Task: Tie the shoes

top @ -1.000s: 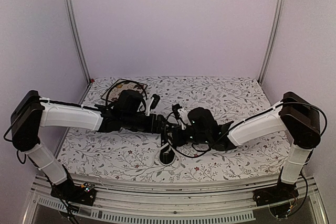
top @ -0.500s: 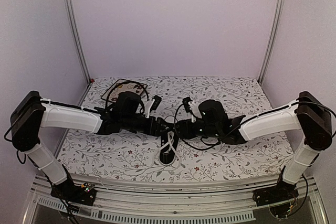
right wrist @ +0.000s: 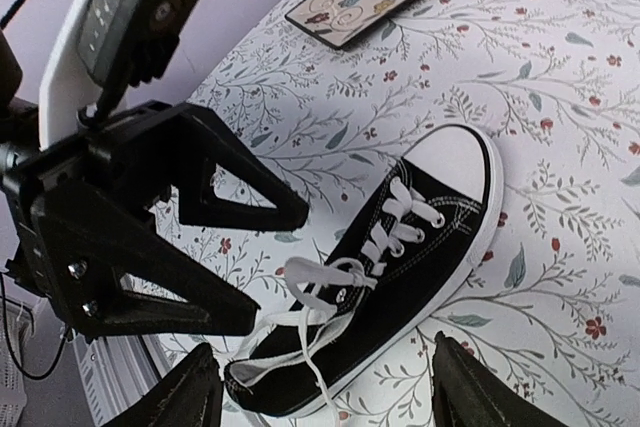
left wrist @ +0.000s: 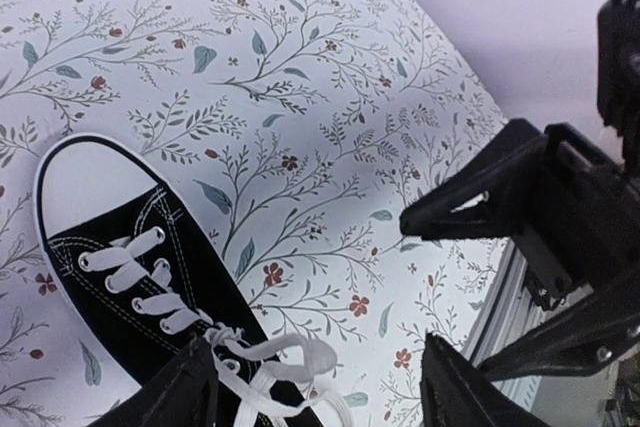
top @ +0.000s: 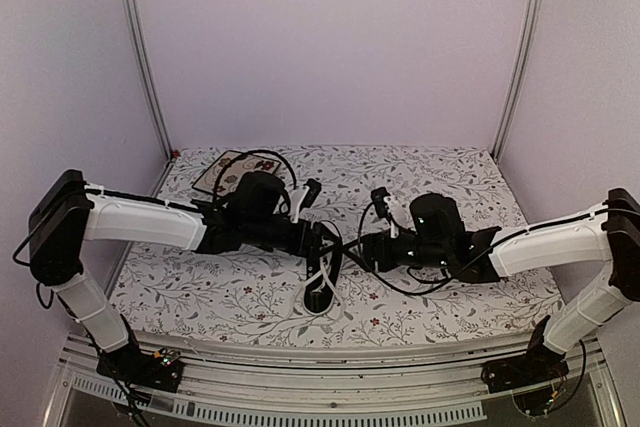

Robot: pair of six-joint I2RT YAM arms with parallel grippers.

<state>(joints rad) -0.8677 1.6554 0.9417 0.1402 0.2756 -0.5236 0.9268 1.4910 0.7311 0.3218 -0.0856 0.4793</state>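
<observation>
Over the last second the right gripper drew back rightward from the left gripper and spread its fingers. The left fingers also stood spread, pinching nothing. The black canvas sneaker lay on the floral table cover beneath both, with its white laces loose. The knot was judged unfinished.

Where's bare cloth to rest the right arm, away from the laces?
Bare cloth along the back, right of the plate, and at the front right of the sneaker. Crowded mid-table around the sneaker and its loose laces.
</observation>
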